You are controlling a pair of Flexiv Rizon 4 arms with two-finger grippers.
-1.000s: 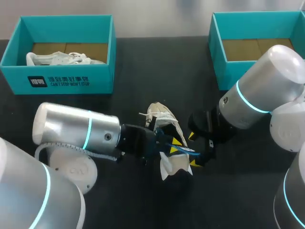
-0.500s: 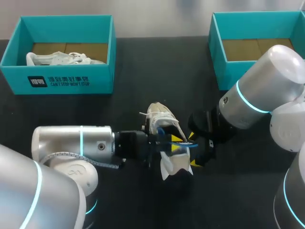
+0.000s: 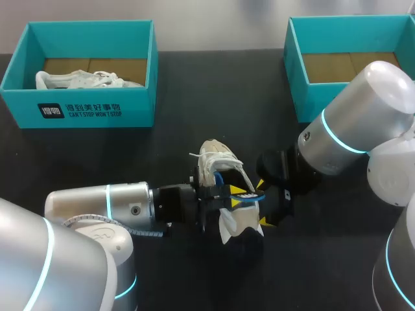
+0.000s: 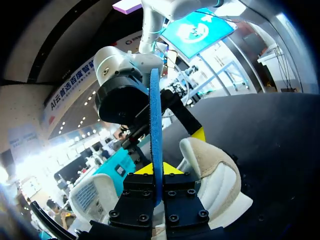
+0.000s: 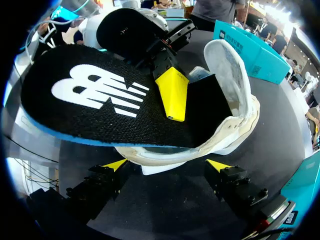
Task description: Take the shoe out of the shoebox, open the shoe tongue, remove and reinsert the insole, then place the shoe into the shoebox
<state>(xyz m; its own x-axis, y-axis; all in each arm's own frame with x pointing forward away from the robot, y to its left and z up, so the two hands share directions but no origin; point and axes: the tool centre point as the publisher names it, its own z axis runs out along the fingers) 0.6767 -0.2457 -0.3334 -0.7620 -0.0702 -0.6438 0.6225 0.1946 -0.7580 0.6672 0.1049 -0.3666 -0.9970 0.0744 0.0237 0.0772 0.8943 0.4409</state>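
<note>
Near the middle of the table (image 3: 194, 97), we are clamping the insole (image 5: 100, 100) edge-on in our left gripper (image 4: 156, 170), one end lying in the white shoe (image 3: 217, 159); our right gripper (image 5: 166, 165) is hovering at the heel, fingers spread wide

Looking at a robotics lab bench: seeing a white shoe (image 3: 214, 155) on a black table (image 3: 214, 97), a teal left shoebox (image 3: 84, 110) and right shoebox (image 3: 295, 78) behind the shoe, a silver left arm (image 3: 97, 204) and right arm (image 3: 353, 126) flanking it.
</note>
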